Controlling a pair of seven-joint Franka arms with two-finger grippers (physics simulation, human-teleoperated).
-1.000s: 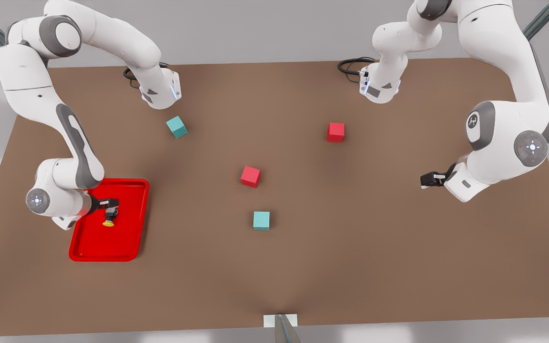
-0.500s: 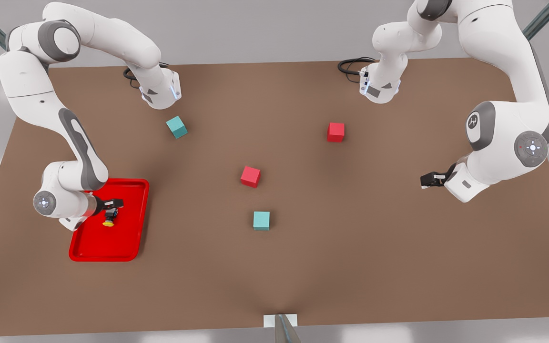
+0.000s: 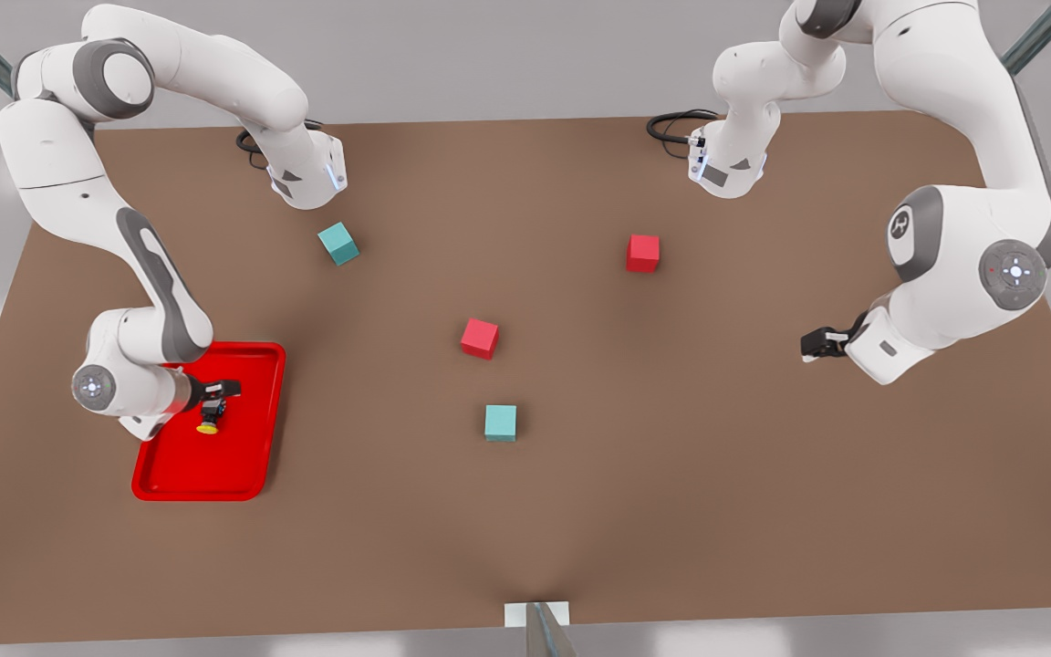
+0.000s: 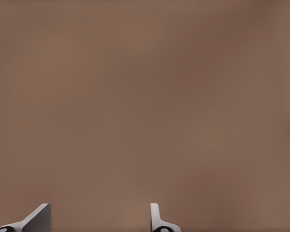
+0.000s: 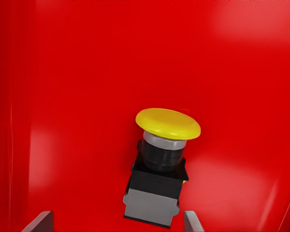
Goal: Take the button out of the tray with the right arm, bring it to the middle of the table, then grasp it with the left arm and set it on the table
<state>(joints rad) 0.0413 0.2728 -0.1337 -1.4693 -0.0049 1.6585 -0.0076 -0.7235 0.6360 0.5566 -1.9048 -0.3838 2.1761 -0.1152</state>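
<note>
- Since 1.0 s ago my right arm's elbow and wrist shifted a bit further in over the tray; button hasn't moved, left arm lifted slightly.
- My right gripper [image 3: 215, 399] sits over the button [image 3: 208, 421], fingers spread w/ the dark body between them, not yet closed on it.
- Button lies on its side inside the tray [image 3: 170, 484], yellow cap pointing away from me, about the middle of the tray.
- Risk: the tilted body may twist or squirt out as I close; pads [image 5: 41, 221] could catch the round neck and slip.
- Risk: going too low scrapes the tray floor.
- My left gripper [image 3: 810, 346] waits, fingers apart, over bare table [image 3: 671, 511], well apart from the tray.
</note>
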